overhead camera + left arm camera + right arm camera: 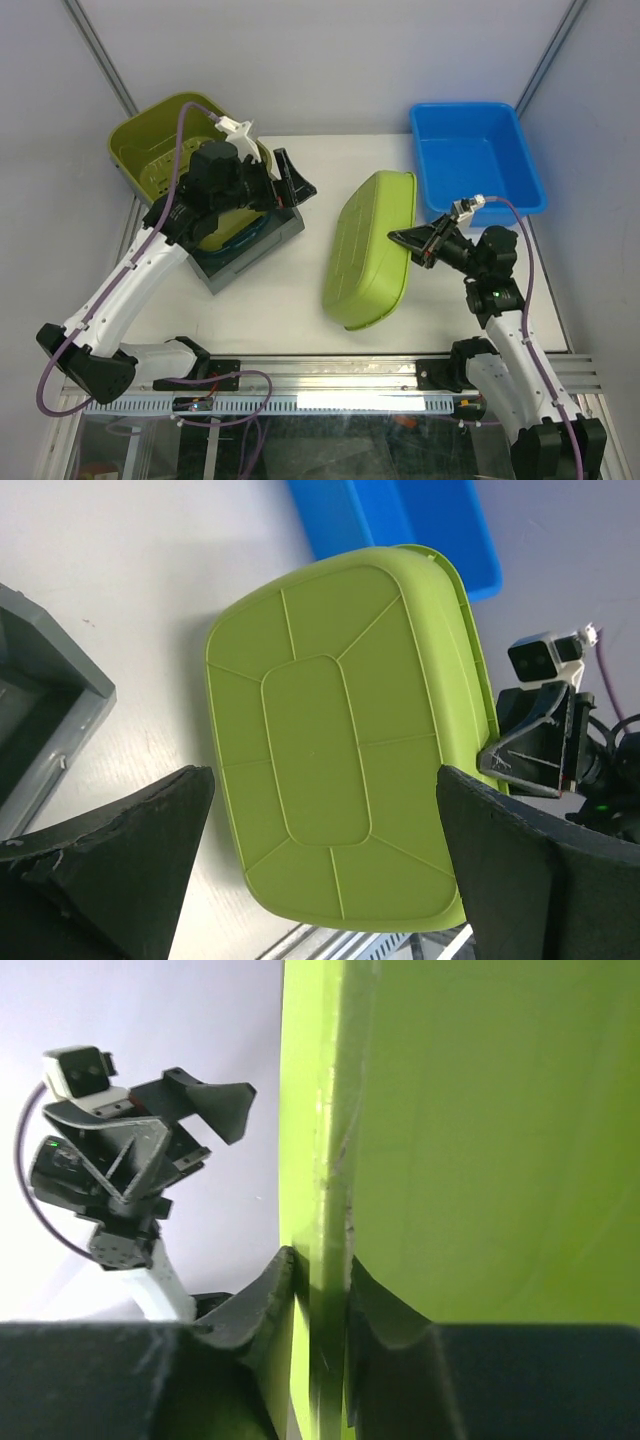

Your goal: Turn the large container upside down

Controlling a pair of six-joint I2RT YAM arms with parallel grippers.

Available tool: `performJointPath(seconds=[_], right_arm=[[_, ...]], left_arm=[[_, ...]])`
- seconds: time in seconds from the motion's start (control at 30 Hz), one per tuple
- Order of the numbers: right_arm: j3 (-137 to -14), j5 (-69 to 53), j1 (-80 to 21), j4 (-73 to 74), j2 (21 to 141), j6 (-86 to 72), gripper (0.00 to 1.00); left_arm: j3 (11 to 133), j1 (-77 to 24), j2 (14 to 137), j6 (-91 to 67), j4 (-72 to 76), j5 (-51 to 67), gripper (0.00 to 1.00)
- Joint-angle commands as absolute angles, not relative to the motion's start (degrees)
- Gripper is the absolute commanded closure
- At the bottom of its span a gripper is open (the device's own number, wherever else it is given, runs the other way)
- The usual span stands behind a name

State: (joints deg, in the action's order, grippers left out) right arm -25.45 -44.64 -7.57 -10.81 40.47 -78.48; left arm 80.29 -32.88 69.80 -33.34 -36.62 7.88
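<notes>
In right wrist view, right fingers (262, 1305) clamp large container (480, 1140) rim; unclear overhead.

A: The large container (340, 750)?
B: Green plastic, smooth, slight sheen, moulded ribs.
A: The blue bin (478, 160)?
B: Glossy plastic.
A: And left gripper (325, 790) fingers (130, 840)?
B: Matt black plastic, rough edges. The table (300, 300): matt white, smooth.

Lime-green large container (365, 255) — panel-lined base, blue bin (470, 165), grey box (256, 262), olive-green basket (150, 150), white table (290, 305)

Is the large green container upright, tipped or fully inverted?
Tipped: the large green plastic container leans on one edge, its raised rim pinched by the right gripper.
</notes>
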Motion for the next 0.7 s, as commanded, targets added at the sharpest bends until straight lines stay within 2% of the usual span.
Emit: performJointPath(seconds=[0.0,0.13,0.43,0.53,0.67], right_arm=[[-29.5,-46.1,-5.9,14.9,41.6,-59.9,0.72],[-32.0,-42.0,-5.6,22.3,42.9,-54.0,0.59],[-37.5,-31.1,-5.4,34.4,43.7,-44.0,0.46],[-40.4,-28.5,-5.4,37.1,44.2,-41.8,0.39],[-44.8,-23.6,-5.4,42.5,43.9,-37.8,0.24]], left_arm=[[79.3,-32.2,70.0,-33.9,-31.5,11.9,0.01],[78.6,-32.1,69.9,-34.0,-31.1,12.2,0.01],[77.5,-32.2,70.6,-34.0,-30.8,13.5,0.01],[76.4,-32.2,70.9,-33.9,-30.6,14.2,0.01],[73.5,-32.2,70.6,-33.2,-30.6,14.2,0.01]])
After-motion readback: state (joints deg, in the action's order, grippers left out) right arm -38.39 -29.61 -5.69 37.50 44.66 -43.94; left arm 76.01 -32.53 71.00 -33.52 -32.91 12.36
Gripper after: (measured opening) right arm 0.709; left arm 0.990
